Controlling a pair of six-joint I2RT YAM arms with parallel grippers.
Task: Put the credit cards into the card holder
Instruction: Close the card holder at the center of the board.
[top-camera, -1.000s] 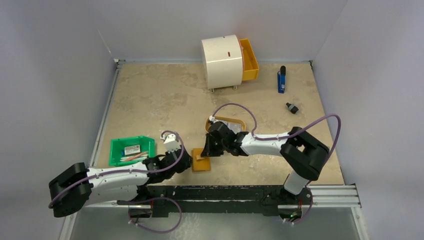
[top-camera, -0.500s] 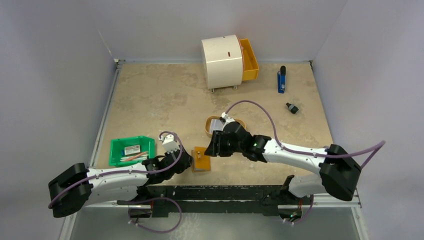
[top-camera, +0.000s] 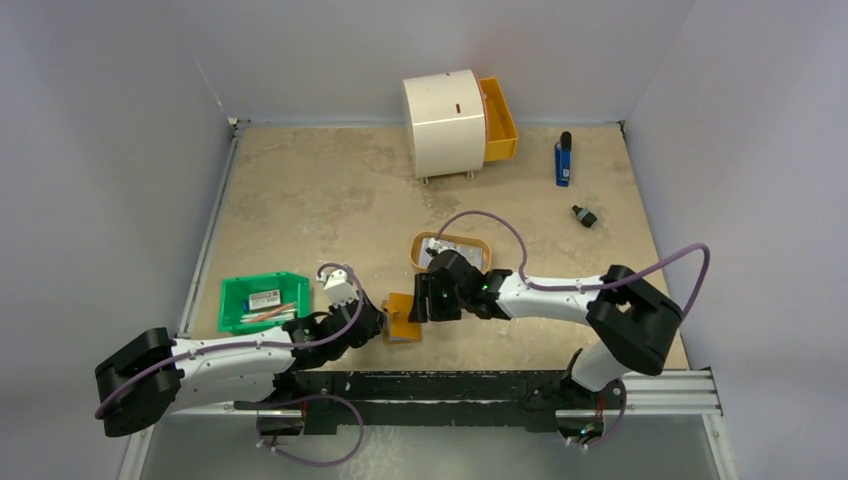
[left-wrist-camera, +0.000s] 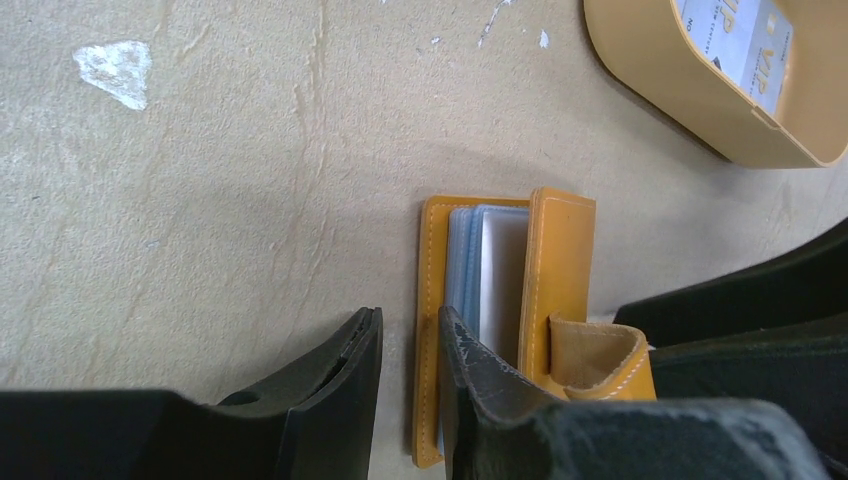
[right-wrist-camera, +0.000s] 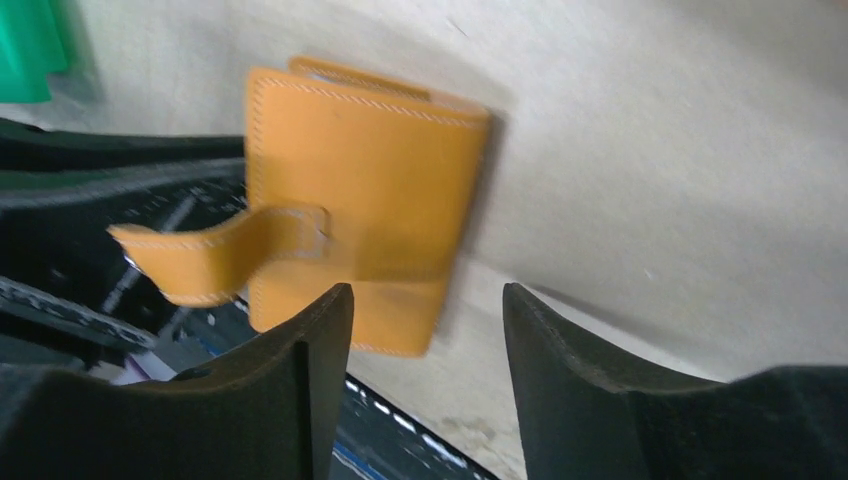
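The credit cards (left-wrist-camera: 742, 38) lie in a tan oval plastic tray (top-camera: 418, 249) near the middle of the bench (top-camera: 320, 200). They are pale white with gold lettering, and we can read "VIP" on the top one. We cannot tell from these views whether one card or two lie there.

The tan leather card holder (left-wrist-camera: 560, 260) sits just in front of the tray, towards the near edge, between the two arms. It is a small square wallet with pale stitching along its edges and a strap tab curling off one cover. Its covers stand a little apart, and we see bluish clear plastic sleeves between them.

The left tool (left-wrist-camera: 410, 320) is narrowly open, with its dark fingers at the left edge of the card holder. The right tool (right-wrist-camera: 428, 295) is spread wide. The card holder's stitched face and strap lie ahead of its gap, apart from both of its fingers.

The bench is a beige, mottled, stone-like surface with faint cracks and a white scuff (left-wrist-camera: 118, 70). Pale lilac-grey walls close it in on three sides, and a black rail (top-camera: 450, 385) runs along the near edge.

- **Far side:** a cream cylindrical cabinet (top-camera: 443, 122) with its orange drawer (top-camera: 499, 118) pulled out.
- **Right:** a blue and black stick-shaped object (top-camera: 563, 160) and a small black piece (top-camera: 583, 215).
- **Left:** a green plastic bin (top-camera: 236, 292) holding small items.
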